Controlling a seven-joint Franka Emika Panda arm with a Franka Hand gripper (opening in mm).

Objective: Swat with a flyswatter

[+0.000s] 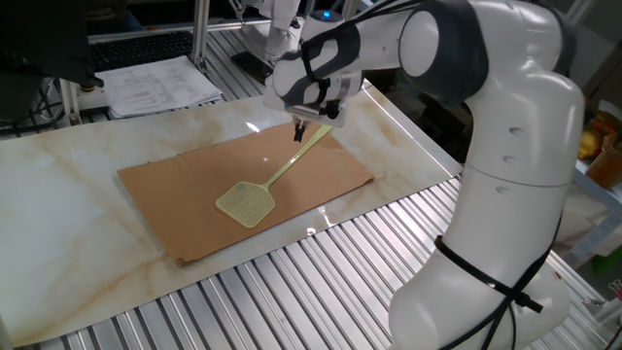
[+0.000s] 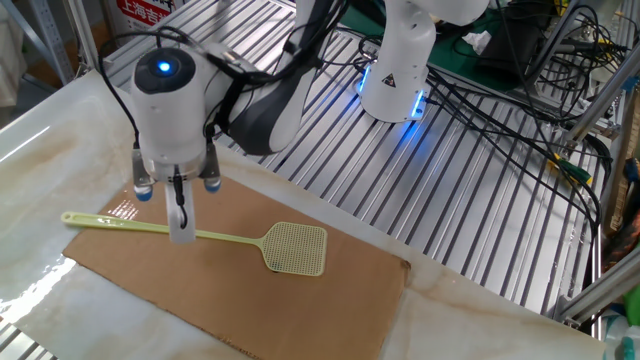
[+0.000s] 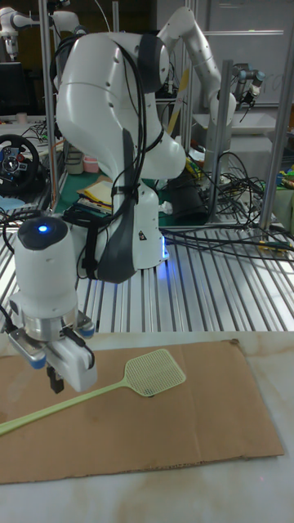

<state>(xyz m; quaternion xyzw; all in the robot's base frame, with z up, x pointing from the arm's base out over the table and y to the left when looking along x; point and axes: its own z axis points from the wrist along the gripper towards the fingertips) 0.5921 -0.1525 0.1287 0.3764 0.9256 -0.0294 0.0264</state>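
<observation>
The pale yellow-green flyswatter [image 1: 246, 203] lies flat on a brown cardboard sheet [image 1: 175, 194], its mesh head toward the table's front and its thin handle running back to the right. In the other fixed view the flyswatter [image 2: 296, 248] stretches left across the cardboard [image 2: 300, 310]. My gripper [image 1: 300, 134] points down over the handle's outer half, away from the head. Seen from the other side, the gripper [image 2: 182, 228] has its fingers close together, and nothing shows between them. The tips do not touch the handle. The tall view shows the gripper [image 3: 64, 378] over the flyswatter [image 3: 153, 372].
The cardboard rests on a marble-look slab [image 1: 68, 214] set on a slatted metal table [image 1: 321, 282]. Papers [image 1: 160, 83] and a keyboard [image 1: 136, 47] lie at the back. The robot base [image 2: 395, 70] and a tangle of cables [image 2: 520, 60] stand behind.
</observation>
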